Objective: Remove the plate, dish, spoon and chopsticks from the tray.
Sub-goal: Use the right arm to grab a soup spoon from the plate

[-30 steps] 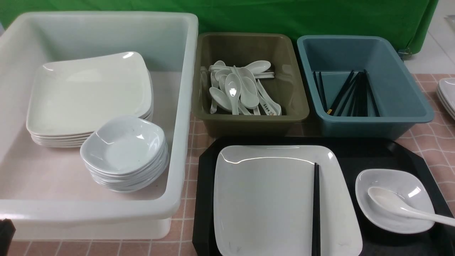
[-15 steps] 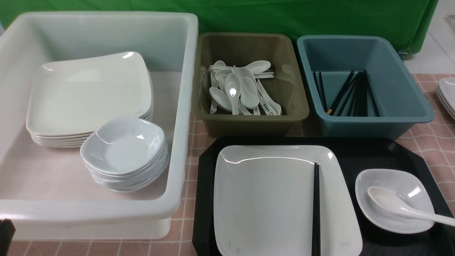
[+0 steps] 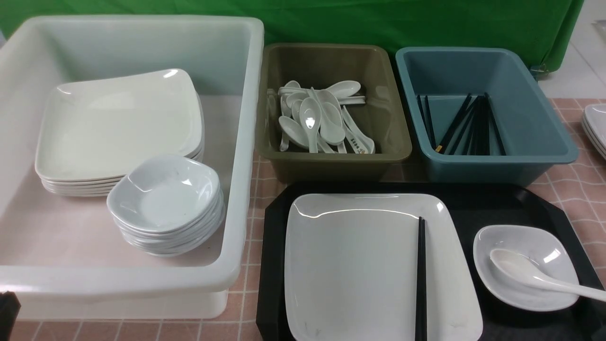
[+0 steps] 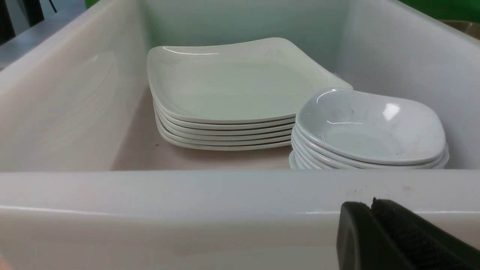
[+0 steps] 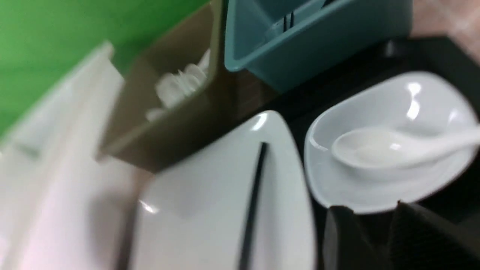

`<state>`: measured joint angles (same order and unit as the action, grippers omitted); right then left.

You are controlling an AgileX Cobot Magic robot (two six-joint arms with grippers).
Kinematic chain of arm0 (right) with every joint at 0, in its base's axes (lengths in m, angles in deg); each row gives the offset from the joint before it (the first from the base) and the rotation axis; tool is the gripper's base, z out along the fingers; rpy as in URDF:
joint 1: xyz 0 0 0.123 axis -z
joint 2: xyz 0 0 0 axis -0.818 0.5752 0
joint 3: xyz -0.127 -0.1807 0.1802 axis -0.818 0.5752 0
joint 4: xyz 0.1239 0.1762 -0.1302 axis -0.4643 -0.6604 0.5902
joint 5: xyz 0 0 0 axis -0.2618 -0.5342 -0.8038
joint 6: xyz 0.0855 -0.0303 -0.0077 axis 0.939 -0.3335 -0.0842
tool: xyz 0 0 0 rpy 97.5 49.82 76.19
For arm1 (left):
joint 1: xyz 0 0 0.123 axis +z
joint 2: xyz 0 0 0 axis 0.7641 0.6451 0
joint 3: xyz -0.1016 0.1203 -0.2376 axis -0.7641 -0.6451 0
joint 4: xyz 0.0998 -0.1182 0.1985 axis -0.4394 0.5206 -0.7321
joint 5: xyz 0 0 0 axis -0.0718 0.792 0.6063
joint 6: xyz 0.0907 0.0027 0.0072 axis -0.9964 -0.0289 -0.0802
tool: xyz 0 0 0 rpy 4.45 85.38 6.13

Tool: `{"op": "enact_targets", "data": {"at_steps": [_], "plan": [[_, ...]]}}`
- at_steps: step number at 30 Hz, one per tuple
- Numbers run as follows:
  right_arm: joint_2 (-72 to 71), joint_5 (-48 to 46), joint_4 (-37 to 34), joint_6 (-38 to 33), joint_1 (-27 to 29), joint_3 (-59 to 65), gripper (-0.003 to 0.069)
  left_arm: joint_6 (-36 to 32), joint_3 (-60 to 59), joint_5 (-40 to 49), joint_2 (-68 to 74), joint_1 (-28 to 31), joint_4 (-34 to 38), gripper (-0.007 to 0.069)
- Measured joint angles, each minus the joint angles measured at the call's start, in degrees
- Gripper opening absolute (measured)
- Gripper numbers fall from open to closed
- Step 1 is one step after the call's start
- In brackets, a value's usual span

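Observation:
The black tray (image 3: 478,201) lies at the front right. On it sits the large white plate (image 3: 355,265), with the black chopsticks (image 3: 421,279) lying across its right side. To the plate's right is the small dish (image 3: 518,299), and the spoon (image 3: 516,267) rests in it with its handle pointing right. The right wrist view is blurred. In it my right gripper (image 5: 369,208) stands open and empty, just short of the dish (image 5: 412,101) and spoon (image 5: 375,150). My left gripper (image 4: 371,204) is shut with nothing in it, outside the white tub's near wall.
The white tub (image 3: 246,142) at left holds a plate stack (image 3: 118,128) and a bowl stack (image 3: 165,199). Behind the tray, an olive bin (image 3: 331,163) holds spoons and a blue bin (image 3: 497,163) holds chopsticks. More plates (image 3: 597,123) sit at the right edge.

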<state>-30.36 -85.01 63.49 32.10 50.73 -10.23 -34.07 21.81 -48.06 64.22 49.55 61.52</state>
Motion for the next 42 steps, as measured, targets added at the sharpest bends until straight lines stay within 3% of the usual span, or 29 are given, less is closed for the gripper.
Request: {"op": "enact_targets", "data": {"at_steps": [2, 11, 15, 17, 18, 21, 22, 23, 26, 32, 37, 42], "plan": [[0.0, 0.0, -1.12, 4.17, 0.0, 0.0, 0.0242, 0.0, 0.0, 0.0, 0.0, 0.0, 0.0, 0.0021], [0.0, 1.71, -2.47, 10.6, -0.19, 0.06, 0.0238, 0.07, 0.0, 0.0, 0.0, 0.0, 0.0, 0.0021], [0.28, 4.27, -1.5, 4.59, -1.26, -5.7, 0.0176, 0.07, 0.0, 0.0, 0.0, 0.0, 0.0, 0.0021], [3.23, 4.7, 1.61, -3.65, -1.78, -14.3, 0.0063, 0.01, 0.0, 0.0, 0.0, 0.0, 0.0, 0.0021], [4.84, 3.67, 3.52, -5.75, -1.78, -17.07, 0.0043, 0.01, 0.0, 0.0, 0.0, 0.0, 0.0, 0.0021], [11.73, -4.11, 8.05, -9.6, -1.78, -24.52, 0.0031, 0.01, 0.0, 0.0, 0.0, 0.0, 0.0, 0.0021], [18.73, -13.24, 10.78, -10.87, -1.78, -30.32, 0.0031, 0.01, 0.0, 0.0, 0.0, 0.0, 0.0, 0.0021], [20.39, -14.32, 11.21, -10.95, -1.78, -30.83, 0.0031, 0.01, 0.0, 0.0, 0.0, 0.0, 0.0, 0.0021], [34.68, -30.43, 12.88, -13.63, -1.78, -36.86, 0.0034, 0.01, 0.0, 0.0, 0.0, 0.0, 0.0, 0.0021], [56.54, -38.32, 13.7, -21.64, -1.8, -42.62, 0.0117, 0.01, 0.0, 0.0, 0.0, 0.0, 0.0, 0.0021], [74.03, -39.4, 13.75, -27.82, -1.8, -52.06, 0.033, -0.06, 0.0, 0.0, 0.0, 0.0, 0.0, 0.0021], [84.68, -39.4, 13.75, -33.85, -1.8, -59.31, 0.0444, 0.0, 0.0, 0.0, 0.0, 0.0, 0.0, 0.0021]]}}
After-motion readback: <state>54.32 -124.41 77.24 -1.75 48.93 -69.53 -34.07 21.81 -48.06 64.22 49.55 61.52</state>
